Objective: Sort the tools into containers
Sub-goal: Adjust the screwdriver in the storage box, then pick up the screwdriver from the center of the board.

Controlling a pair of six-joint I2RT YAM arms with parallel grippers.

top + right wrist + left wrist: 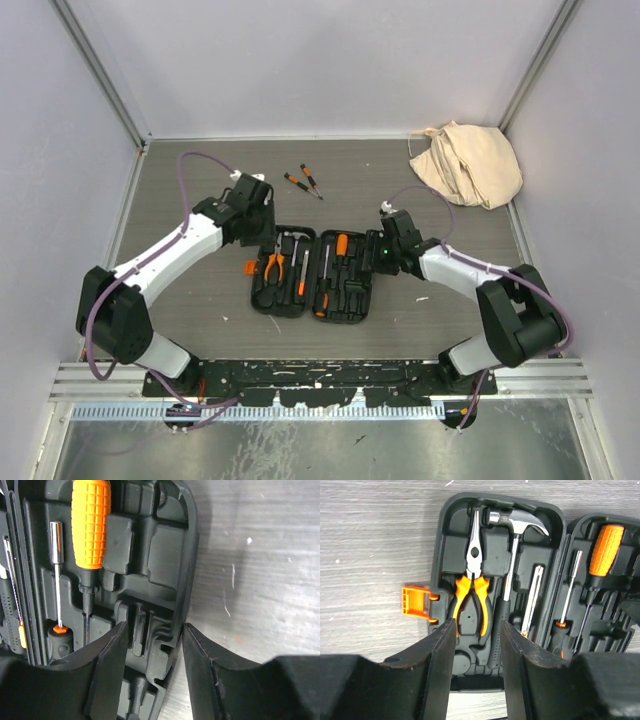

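The black tool case (315, 275) lies open and flat in the middle of the table, its orange latch (415, 601) at the left. Its left half holds orange-handled pliers (474, 580), a hammer (515, 545) and a slim tool. Its right half holds an orange-handled screwdriver (90, 525). Two small screwdrivers (303, 182) lie loose on the table behind the case. My left gripper (477, 630) is open and empty over the case's left half, above the pliers' handles. My right gripper (154, 630) is open, with its jaws either side of the case's right rim (185, 570).
A beige cloth bag (468, 163) lies crumpled at the back right corner. Grey walls close the table on the left, back and right. The arm bases and a metal rail (320, 375) run along the near edge.
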